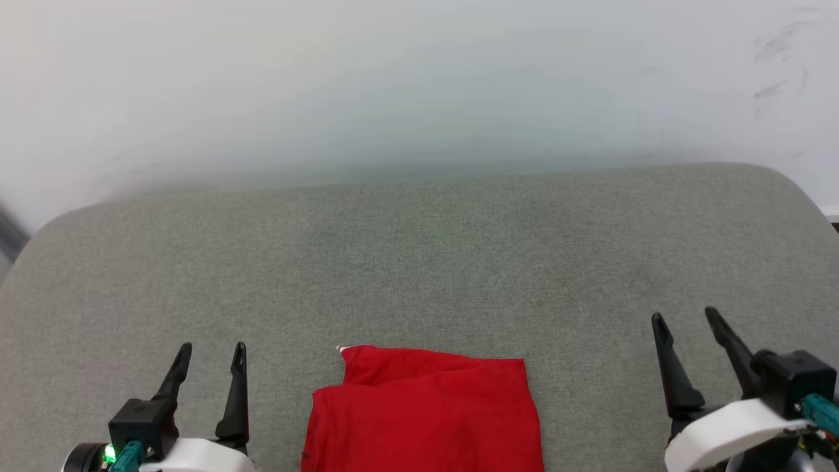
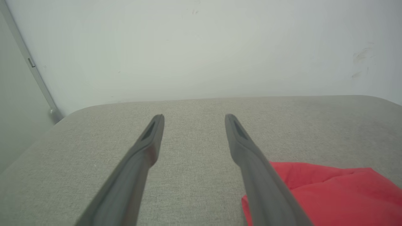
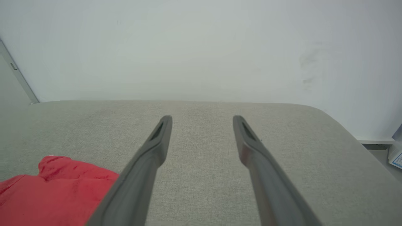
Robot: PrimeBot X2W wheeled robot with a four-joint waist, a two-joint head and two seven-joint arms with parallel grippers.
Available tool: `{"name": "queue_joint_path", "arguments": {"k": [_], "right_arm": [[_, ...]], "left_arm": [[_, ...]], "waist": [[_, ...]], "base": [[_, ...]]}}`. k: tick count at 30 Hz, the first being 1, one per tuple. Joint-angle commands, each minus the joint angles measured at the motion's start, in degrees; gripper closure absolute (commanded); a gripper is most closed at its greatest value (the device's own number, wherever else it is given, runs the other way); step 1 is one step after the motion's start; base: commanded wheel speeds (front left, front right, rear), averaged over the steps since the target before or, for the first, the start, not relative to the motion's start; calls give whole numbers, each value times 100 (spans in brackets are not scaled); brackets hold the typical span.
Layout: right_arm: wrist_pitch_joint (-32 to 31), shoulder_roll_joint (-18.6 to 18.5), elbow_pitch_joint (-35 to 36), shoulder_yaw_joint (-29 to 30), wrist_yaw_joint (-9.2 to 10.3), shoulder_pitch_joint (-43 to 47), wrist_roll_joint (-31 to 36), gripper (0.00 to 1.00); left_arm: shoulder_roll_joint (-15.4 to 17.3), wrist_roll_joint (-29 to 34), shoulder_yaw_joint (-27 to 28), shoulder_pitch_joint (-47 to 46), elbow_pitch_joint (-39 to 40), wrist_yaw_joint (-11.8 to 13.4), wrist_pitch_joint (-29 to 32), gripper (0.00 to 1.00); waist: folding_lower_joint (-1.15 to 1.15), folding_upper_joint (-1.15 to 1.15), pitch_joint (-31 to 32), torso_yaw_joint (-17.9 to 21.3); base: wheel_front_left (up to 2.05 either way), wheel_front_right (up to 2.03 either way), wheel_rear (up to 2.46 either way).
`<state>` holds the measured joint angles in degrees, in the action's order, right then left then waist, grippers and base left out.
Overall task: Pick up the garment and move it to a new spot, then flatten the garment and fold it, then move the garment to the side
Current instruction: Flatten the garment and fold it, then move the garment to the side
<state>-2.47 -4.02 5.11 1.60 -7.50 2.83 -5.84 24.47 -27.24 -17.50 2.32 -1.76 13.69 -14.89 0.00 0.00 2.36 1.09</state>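
The garment (image 1: 426, 413) is a red cloth folded into a compact rectangle, lying at the near middle of the grey padded surface (image 1: 419, 262), with a sliver of white trim at its far left corner. My left gripper (image 1: 213, 351) stands open to the left of it, apart from the cloth. Off to the right my right gripper (image 1: 685, 318) is open too, with nothing between its fingers. In the left wrist view the garment (image 2: 329, 194) lies at the lower right beside my left gripper (image 2: 194, 117). The right wrist view has the garment (image 3: 53, 191) at lower left, my right gripper (image 3: 202, 119) over bare fabric.
A pale wall (image 1: 419, 85) rises right behind the padded surface, with faint scuff marks at its upper right. The surface has rounded far corners and drops off at both sides. Bare grey fabric stretches beyond the garment.
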Motion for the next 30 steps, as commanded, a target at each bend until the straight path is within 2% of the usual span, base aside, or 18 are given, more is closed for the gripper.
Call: {"name": "queue_joint_path", "arguments": {"k": [1,15,20,24,30], "right_arm": [[-61,45,114,-22,3,159,-40,0],[-252,119,403,49,3,261,-214,0],[-385,120,326,259,3,231,-501,0],[-898,75,31,439,2,259,-1030,0],[-2107,-319,-436,310,3,174,-1871,0]], "left_arm": [[-36,-1,28,65,-6,30,-37,0],[-82,36,28,-22,-44,-38,-40,0],[-124,65,40,-82,-35,-57,-41,0],[-163,114,22,-210,-20,-115,-41,0],[-292,239,33,-526,99,-261,-37,0]], "waist": [[0,0,18,16],[0,0,-45,21],[0,0,-100,-62],[0,0,-192,-267],[0,0,-601,-734]], "base": [[0,0,0],[0,0,0],[0,0,0],[0,0,0],[0,0,0]]}}
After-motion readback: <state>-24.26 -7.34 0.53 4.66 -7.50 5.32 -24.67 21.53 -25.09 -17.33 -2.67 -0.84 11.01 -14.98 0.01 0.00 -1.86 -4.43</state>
